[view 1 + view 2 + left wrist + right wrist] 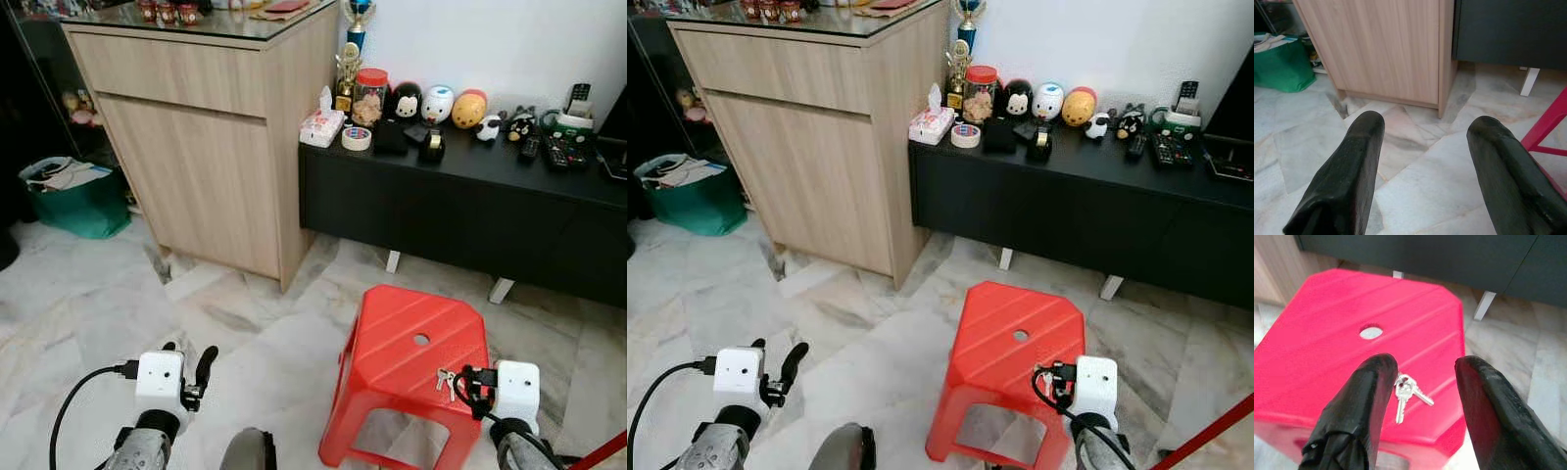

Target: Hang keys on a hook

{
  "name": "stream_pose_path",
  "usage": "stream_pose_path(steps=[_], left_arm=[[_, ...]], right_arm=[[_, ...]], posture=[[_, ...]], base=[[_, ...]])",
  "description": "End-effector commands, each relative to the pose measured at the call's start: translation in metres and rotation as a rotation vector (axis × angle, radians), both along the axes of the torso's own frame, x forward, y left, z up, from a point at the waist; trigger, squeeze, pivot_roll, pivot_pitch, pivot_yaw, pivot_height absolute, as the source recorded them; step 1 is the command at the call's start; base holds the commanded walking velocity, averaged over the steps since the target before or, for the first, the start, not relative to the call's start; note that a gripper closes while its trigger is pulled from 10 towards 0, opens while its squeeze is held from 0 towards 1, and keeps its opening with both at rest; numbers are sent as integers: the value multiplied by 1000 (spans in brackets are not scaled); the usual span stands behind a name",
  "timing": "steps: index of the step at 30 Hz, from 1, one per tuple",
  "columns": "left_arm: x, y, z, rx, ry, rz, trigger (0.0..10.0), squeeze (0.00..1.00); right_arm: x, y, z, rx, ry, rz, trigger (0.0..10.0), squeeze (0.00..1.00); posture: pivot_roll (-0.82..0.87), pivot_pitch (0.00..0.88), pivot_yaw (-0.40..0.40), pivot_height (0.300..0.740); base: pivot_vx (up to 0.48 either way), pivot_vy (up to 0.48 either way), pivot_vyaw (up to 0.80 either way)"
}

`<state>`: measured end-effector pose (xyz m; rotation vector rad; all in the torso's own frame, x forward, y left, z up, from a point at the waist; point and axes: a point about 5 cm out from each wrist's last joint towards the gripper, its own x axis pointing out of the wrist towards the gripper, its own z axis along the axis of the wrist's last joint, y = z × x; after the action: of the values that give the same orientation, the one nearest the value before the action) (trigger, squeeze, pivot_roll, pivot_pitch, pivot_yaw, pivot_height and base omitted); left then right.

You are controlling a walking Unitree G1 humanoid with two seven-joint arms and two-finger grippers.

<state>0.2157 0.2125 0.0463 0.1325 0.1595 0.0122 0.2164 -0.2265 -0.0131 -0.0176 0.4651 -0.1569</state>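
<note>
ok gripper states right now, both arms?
Left gripper: open, holding nothing, over the floor.
Right gripper: open, holding nothing, poised above the keys on the red stool.

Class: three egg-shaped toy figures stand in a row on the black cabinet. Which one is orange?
The orange figure at the right end of the row; the black one and the white one stand to its left.

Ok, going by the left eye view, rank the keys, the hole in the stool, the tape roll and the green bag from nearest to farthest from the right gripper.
1. Keys: on the red stool, right beside the right gripper.
2. Hole: in the stool top, just beyond the keys.
3. Tape roll: on the black cabinet, well ahead.
4. Green bag: on the floor, far to the robot's left.
</note>
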Motion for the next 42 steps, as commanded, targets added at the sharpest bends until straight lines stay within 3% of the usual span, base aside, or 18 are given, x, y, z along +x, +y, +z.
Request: stream_pose_path(steps=[1, 9, 17, 26, 33, 37, 42], left_arm=[[3, 2, 6, 2, -31, -2, 10000, 0], [2, 1, 6, -3, -29, -7, 10000, 0], [2, 1, 5, -6, -26, -10, 10000, 0], [2, 0, 4, -7, -18, -18, 10000, 0], [2, -1, 3, -6, -14, -19, 10000, 0], [3, -1, 3, -7, -16, -19, 10000, 0], [6, 0, 4, -1, -19, -17, 10000, 0]], right_arm=[[2, -6, 0, 4, -11, -6, 10000, 0], [-4, -12, -16, 16, 29, -11, 10000, 0], [-33, -30, -39, 37, 141, -50, 10000, 0], [-37, -33, -43, 41, 148, -59, 10000, 0], [-17, -30, -35, 34, 120, -45, 10000, 0], [8, -23, -23, 16, 80, -22, 10000, 0], [41, -1, -5, -12, 38, 164, 10000, 0]], posture=[[9, 0, -25, 635], [12, 0, -24, 635], [12, 0, -22, 635], [11, 0, -21, 635], [11, 0, -21, 635], [10, 0, -20, 635], [12, 0, -10, 635]], base=[[247, 0, 0], [279, 0, 0], [318, 0, 0], [207, 0, 0], [0, 0, 0], [0, 0, 0], [0, 0, 0]])
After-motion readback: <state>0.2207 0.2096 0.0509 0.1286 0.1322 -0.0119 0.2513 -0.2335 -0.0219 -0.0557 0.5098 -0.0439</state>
